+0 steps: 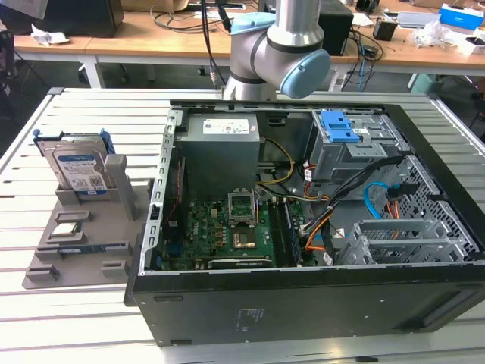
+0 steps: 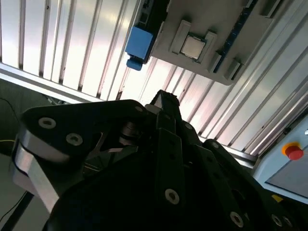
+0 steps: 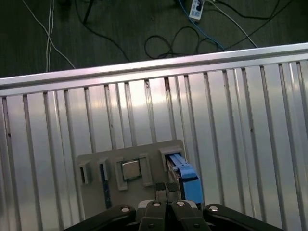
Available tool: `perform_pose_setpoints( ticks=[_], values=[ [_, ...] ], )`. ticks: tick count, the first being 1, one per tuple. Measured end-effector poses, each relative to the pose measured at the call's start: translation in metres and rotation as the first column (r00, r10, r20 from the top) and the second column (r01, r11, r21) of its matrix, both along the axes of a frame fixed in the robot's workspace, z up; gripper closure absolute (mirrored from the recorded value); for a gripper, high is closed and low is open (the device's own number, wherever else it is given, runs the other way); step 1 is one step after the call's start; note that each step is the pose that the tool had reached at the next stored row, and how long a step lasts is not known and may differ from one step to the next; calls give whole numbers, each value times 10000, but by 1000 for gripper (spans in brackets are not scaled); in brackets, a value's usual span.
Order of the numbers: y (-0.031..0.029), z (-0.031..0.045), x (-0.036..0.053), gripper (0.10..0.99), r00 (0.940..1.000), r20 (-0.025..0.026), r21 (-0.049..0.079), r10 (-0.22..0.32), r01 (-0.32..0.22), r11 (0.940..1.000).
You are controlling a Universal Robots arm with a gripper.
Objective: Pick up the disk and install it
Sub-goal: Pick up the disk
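At the exterior view's left, the disk (image 1: pixel 79 168) stands on edge in a grey holder (image 1: pixel 76 258). We find the pincer (image 3: pixel 166 186) clenched empty, overhead and well apart, with the disk slightly aside of its tips.

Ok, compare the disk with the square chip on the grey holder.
The disk stands on edge in its slot; the chip lies flat. The disk is larger and rectangular, the chip small and square. The disk carries a blue-and-white label; the chip is bare silver. Both sit on the grey holder.
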State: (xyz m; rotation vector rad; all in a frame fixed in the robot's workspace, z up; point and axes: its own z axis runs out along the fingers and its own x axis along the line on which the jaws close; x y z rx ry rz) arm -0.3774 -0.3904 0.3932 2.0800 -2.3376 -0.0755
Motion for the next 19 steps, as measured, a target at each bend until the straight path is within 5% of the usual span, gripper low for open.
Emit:
perform_pose_setpoints(
  ticks=[11, 19],
  values=[
    [0, 0, 0, 980, 9947, 0, 0, 1032, -1032, 9947],
    [0, 0, 0, 980, 9824, 1, 1, 1870, -1870, 9824]
  ],
)
